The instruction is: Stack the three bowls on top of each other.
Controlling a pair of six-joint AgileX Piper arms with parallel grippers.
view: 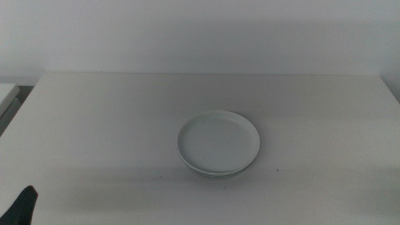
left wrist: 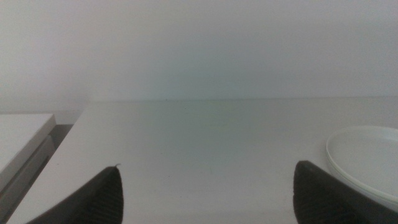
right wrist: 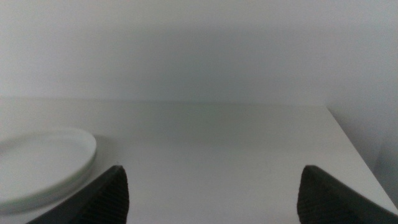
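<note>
The surface (view: 94, 125) carries the bowls (view: 219, 142) nested in one stack near its middle — a pale one on top. My left claw (left wrist: 205, 193) waits near the front left corner, spread wide and empty; my right claw (right wrist: 211, 193) likewise — both apart from the stack.

One stack of bowls (view: 218, 142) on one bench (view: 112, 125); at least two rims visible, exact bowl count unclear. One gripper (view: 20, 206) in the middle view.
</note>
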